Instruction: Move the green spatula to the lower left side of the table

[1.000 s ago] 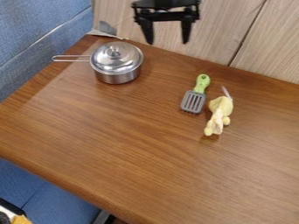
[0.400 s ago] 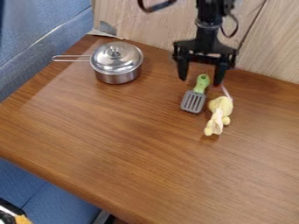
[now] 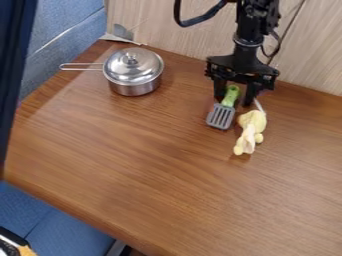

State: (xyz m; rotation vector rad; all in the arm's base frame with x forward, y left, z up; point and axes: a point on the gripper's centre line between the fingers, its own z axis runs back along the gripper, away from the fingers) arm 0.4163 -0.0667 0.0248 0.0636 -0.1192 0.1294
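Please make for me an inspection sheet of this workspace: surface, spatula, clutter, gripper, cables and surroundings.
Surface: wooden table; spills or damage: nothing seen
Job's things: spatula lying near the back edge, right of centre, green handle toward the wall
Clutter: lidded pot at the back left; yellow toy close beside the spatula's head
Gripper: open, one finger to each side of the handle
Cables: black cable looping beside the arm; on the table, nothing seen
Surroundings: panelled wall behind; blue seat at lower left

The gripper (image 3: 234, 102) has lowered over the green spatula (image 3: 220, 116), its fingers (image 3: 219, 91) drawn closer together.
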